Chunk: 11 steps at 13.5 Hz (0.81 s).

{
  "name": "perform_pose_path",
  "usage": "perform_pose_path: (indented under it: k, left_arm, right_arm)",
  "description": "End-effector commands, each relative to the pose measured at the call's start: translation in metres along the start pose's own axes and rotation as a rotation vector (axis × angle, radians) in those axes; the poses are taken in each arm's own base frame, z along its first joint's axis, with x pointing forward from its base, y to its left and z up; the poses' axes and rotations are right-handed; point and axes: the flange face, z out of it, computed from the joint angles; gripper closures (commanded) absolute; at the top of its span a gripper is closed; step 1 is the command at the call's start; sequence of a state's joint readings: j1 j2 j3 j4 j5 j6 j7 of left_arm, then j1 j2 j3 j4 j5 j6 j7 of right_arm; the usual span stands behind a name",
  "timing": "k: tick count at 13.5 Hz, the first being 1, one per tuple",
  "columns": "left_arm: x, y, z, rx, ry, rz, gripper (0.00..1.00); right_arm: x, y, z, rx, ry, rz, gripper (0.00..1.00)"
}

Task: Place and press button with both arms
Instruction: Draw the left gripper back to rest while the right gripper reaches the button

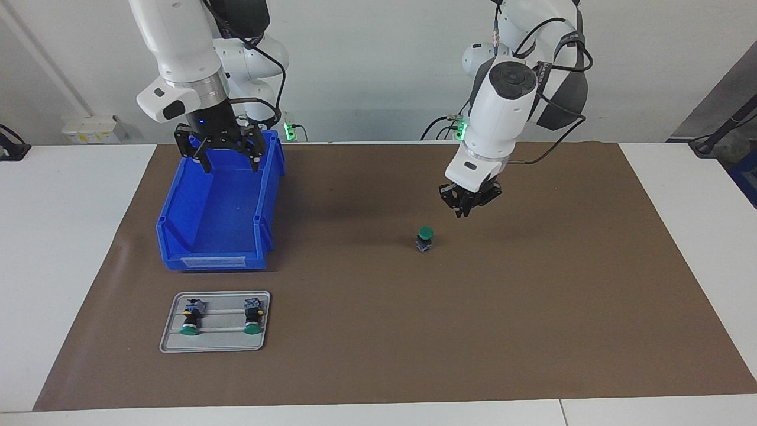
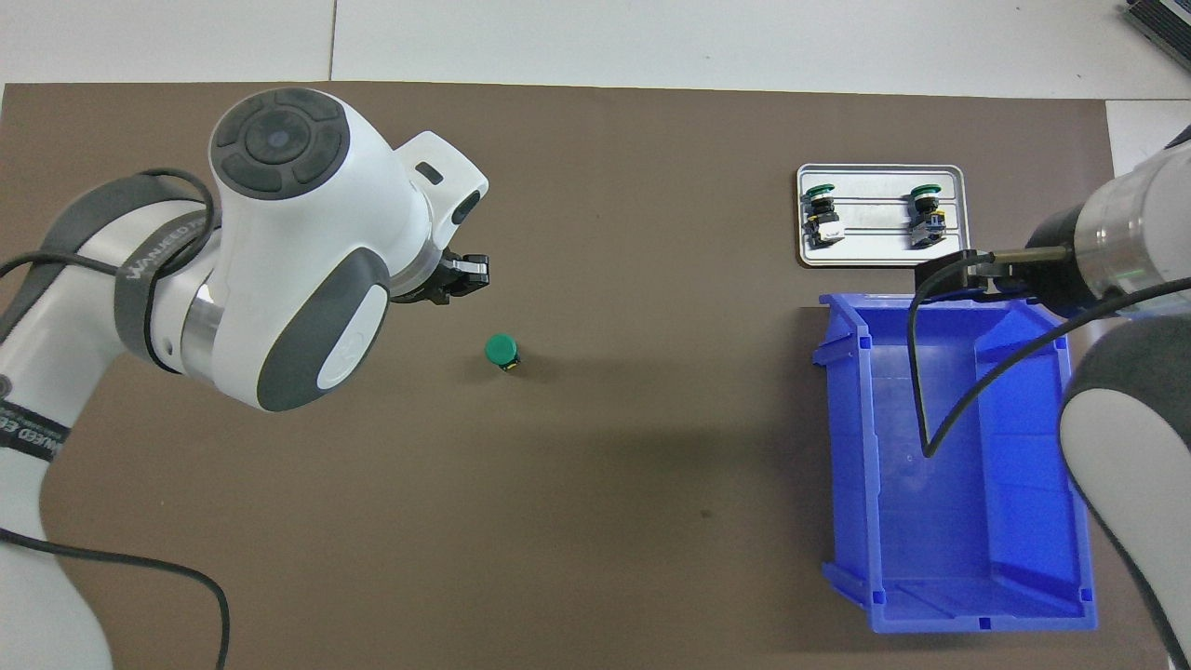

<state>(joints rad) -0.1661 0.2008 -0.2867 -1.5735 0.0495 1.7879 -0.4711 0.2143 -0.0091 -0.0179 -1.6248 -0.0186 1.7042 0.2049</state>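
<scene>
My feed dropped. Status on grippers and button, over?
Left gripper up, beside upright green-capped push button on brown mat, not touching. Right gripper open over blue plastic bin, moving. Nothing blocking.

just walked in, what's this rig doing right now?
Two-arm button job. One green-capped button stands upright on the brown mat, held by nothing. The left gripper hangs in the air close beside it. The right gripper moves open over the empty blue bin. Two more buttons lie on the metal tray.

Bare mat (image 1: 532, 307) surrounds the upright button (image 1: 424, 238) on every side. The blue bin (image 1: 219, 207) and tray (image 1: 216, 321) crowd the right arm's end of the desk.
</scene>
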Motion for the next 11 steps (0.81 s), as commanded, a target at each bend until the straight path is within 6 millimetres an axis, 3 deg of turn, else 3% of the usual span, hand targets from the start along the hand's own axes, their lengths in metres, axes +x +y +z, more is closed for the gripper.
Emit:
perform_pose_path:
  k: [1, 2, 4, 7, 9, 11]
  left_arm:
    - [-0.002, -0.056, -0.037, 0.025, 0.002, 0.045, 0.35]
    - [-0.003, -0.075, -0.046, 0.033, -0.003, 0.054, 0.29]
    - [-0.006, -0.11, -0.063, 0.045, -0.006, 0.045, 0.0]
    - [-0.018, -0.159, -0.09, 0.065, -0.002, -0.034, 0.0]
    - [-0.021, -0.173, -0.096, 0.068, 0.008, -0.062, 0.0]
    - [-0.02, -0.169, -0.103, 0.064, 0.029, -0.055, 0.0]
  right_arm:
    - [0.0, -0.029, 0.016, 0.021, 0.002, 0.021, 0.01]
    - [0.001, -0.047, 0.021, 0.024, 0.009, 0.026, 0.01]
    - [0.004, -0.084, 0.034, 0.024, 0.028, 0.055, 0.01]
    - [0.005, -0.139, 0.049, 0.034, 0.038, 0.058, 0.02]
    - [0.005, -0.181, 0.061, 0.035, 0.028, 0.066, 0.02]
    - [0.004, -0.229, 0.081, 0.034, 0.017, 0.073, 0.02]
